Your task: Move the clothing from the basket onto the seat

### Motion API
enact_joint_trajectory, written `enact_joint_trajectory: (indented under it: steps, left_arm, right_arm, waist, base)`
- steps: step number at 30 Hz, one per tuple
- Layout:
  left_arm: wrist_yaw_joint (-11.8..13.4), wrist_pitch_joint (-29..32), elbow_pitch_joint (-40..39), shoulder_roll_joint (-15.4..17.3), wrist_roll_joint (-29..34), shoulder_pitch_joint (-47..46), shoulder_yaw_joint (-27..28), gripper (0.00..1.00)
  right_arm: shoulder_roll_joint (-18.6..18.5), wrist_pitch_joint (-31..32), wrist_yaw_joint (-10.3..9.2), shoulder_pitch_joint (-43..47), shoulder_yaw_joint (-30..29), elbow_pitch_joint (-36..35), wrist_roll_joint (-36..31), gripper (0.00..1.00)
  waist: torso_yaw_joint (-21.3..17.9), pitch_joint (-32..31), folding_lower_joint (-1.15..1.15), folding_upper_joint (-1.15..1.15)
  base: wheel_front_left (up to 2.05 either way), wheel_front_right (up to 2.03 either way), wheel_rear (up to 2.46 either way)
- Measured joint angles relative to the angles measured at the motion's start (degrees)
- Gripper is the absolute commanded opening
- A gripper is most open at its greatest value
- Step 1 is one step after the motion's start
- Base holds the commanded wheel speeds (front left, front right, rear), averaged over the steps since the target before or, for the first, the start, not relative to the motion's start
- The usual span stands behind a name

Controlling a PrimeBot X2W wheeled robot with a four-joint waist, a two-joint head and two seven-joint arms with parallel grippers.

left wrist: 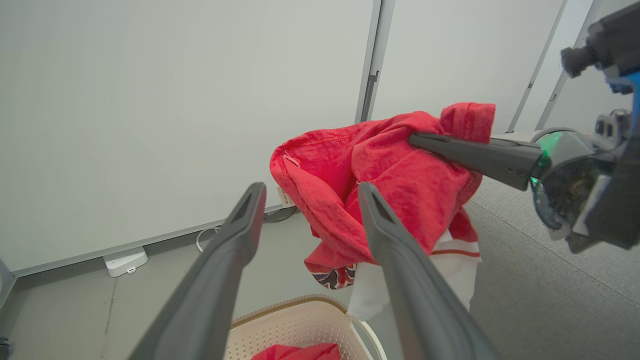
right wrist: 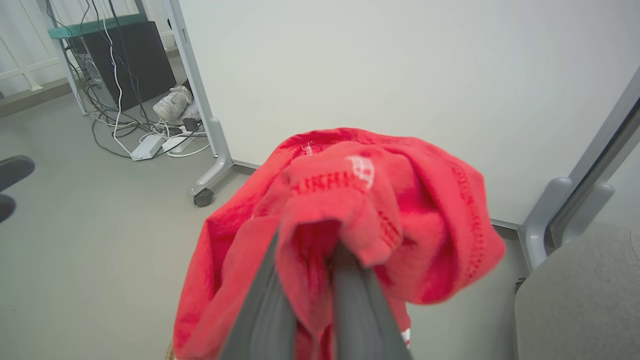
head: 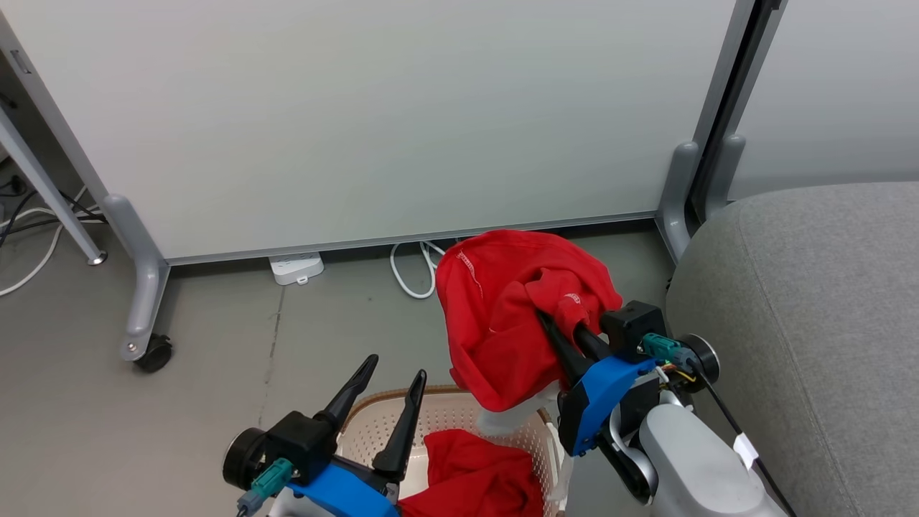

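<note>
Slippage threatens: right hand [head: 556, 321] pinches one small fold of red garment [head: 495, 330], tail dangling at the basket [head: 438, 393] rim, short of the seat [head: 811, 301]; left hand [head: 397, 365] gapes empty.

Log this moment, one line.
right gripper: shut on red garment, held over basket | left gripper: open, empty | basket: more red clothing inside

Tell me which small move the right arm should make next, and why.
Probably swing the right gripper rightward toward the seat, lifting slightly. It is shut on a red garment held above the basket. The garment's white hem hangs near the basket, and the seat lies to the right.
</note>
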Motion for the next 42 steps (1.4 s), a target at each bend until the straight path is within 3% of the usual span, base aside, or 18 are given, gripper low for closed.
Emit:
enact_joint_trajectory:
  steps: [10, 34, 42]
  left_arm:
    - [-1.0, 0.0, 0.2, -0.9, 1.6, 0.4, 1.8, 1.00]
    - [-2.0, 0.0, 0.5, -2.4, 4.2, 1.0, 3.1, 1.00]
    - [-2.1, 0.0, 0.7, -2.7, 4.5, 1.0, 3.1, 1.00]
  right_arm:
    - [0.0, 0.2, 0.00, -0.1, 0.1, -0.7, 0.0, 0.00]
    - [0.0, 0.9, 0.00, -0.5, -0.7, -1.0, -2.4, 0.00]
    - [0.0, 0.9, 0.00, 0.0, -1.0, -1.1, -2.4, 0.00]
  waist:
    - [-4.3, 0.3, 0.00, 0.00]
    - [-24.2, 0.6, 0.00, 0.00]
    - [-26.5, 1.1, 0.00, 0.00]
  base:
    - [0.00, 0.00, 0.00]
    - [0.00, 0.00, 0.00]
    - [0.00, 0.00, 0.00]
